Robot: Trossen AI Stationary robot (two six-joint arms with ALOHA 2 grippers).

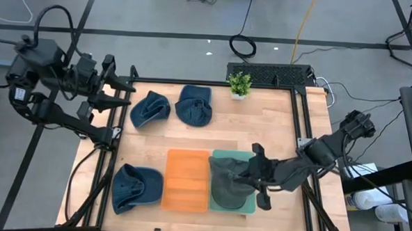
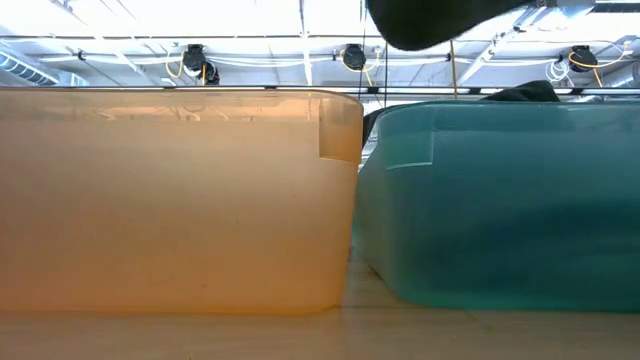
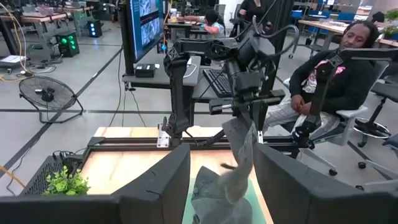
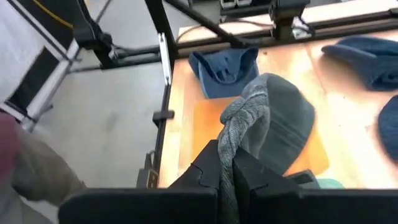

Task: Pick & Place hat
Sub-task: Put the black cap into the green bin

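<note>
i have the right gripper [image 1: 253, 175] clamped on the grey hat [image 1: 228, 187] over the green bin [image 1: 221, 156], not released. three blue hats left. left gripper [image 1: 120, 96] parked at 10 o'clock, half open, empty.

The high view looked straight down on the whole table [image 1: 275, 132]. The low view sat at table height, close against the orange bin [image 2: 170, 200] and teal bin [image 2: 500, 200]. The left wrist view faced across the table toward the right arm [image 3: 242, 68]; the right wrist view looked down on the same grey hat [image 4: 280, 124].
</note>
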